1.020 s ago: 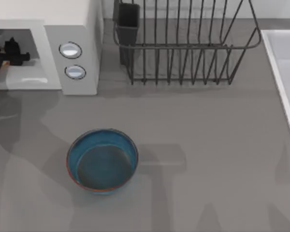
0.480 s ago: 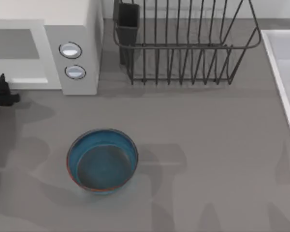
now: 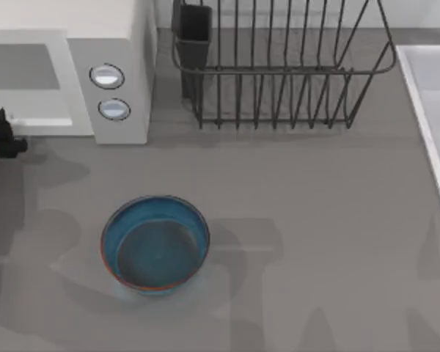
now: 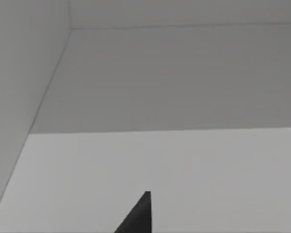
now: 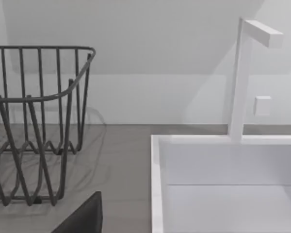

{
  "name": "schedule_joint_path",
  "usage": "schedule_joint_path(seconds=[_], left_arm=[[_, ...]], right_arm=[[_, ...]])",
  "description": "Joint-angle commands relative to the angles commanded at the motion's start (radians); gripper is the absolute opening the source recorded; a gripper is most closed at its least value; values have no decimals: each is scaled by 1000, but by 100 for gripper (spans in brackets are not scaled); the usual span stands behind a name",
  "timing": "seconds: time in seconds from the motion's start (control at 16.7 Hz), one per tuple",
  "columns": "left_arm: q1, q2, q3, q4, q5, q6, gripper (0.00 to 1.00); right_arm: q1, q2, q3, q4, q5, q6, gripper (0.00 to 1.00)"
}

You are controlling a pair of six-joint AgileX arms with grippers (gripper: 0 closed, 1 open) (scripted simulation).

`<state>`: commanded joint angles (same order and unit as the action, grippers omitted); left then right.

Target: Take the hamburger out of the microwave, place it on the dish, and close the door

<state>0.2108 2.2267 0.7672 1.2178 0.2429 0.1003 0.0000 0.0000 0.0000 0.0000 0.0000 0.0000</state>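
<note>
The left gripper [image 3: 1, 139] is seen at the far left edge of the top view, just outside the open front of the microwave [image 3: 110, 73], above the grey table [image 3: 315, 220]. How far its fingers are spread cannot be told. A small pale patch with an orange tint is visible at the frame edge beside it; whether this is the hamburger cannot be confirmed, so the hamburger's location is left undetermined. In the left wrist view, the grey inner cavity [image 4: 174, 77] is faced directly, with one dark fingertip [image 4: 138, 216] at the lower edge, which is consistent with the wrist being aligned to the cavity for straight travel through the opening. The dish [image 3: 155, 244] is set on open table in front of the microwave and well apart from it, empty, presumably so that a short carry suffices. The wire rack [image 3: 279, 66] stands to the right of the microwave, and the white sink [image 5: 223, 189] is at the table's right edge. The right arm is parked near the sink; one dark fingertip [image 5: 85, 218] is seen in its wrist view. The door is judged not yet closed.
</note>
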Motion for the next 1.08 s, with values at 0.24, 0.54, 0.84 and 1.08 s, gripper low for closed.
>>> schedule_joint_path(seconds=[0.24, 0.54, 0.84, 1.08], left_arm=[[0, -157, 5, -166, -3, 0, 0], [1, -339, 17, -359, -4, 2, 0], [0, -348, 15, -369, -5, 3, 0], [-28, -349, 34, -423, -44, -54, 0]], right_arm=[[0, 0, 0, 0, 0, 0, 100], [0, 0, 0, 0, 0, 0, 100], [0, 0, 0, 0, 0, 0, 100], [0, 0, 0, 0, 0, 0, 100]])
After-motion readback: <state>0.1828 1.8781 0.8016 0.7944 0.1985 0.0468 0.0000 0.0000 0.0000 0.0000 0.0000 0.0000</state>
